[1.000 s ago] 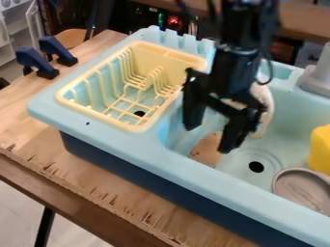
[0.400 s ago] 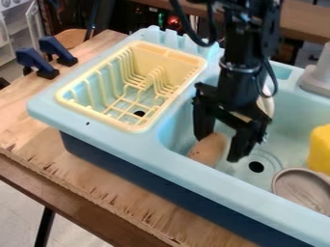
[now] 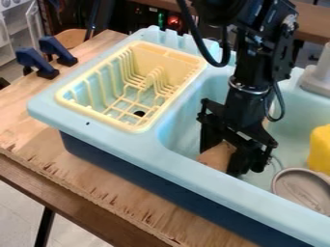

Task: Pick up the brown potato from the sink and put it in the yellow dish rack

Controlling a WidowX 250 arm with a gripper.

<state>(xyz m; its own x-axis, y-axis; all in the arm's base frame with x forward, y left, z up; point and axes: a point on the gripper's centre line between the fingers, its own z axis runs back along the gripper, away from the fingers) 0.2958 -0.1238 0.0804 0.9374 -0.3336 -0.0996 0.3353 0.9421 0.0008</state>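
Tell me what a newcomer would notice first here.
Probably the black robot arm, its pincer straddling a tan object in the pale blue sink. Then the pale yellow dish rack, left in the picture, and the bright yellow object at the right edge.

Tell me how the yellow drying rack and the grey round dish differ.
The drying rack is rectangular; the dish is round. The rack is pale yellow, the dish grey. The rack has openwork bars, while the dish looks solid. The rack sits beside the sink basin; the dish lies inside it. Both have a raised rim.
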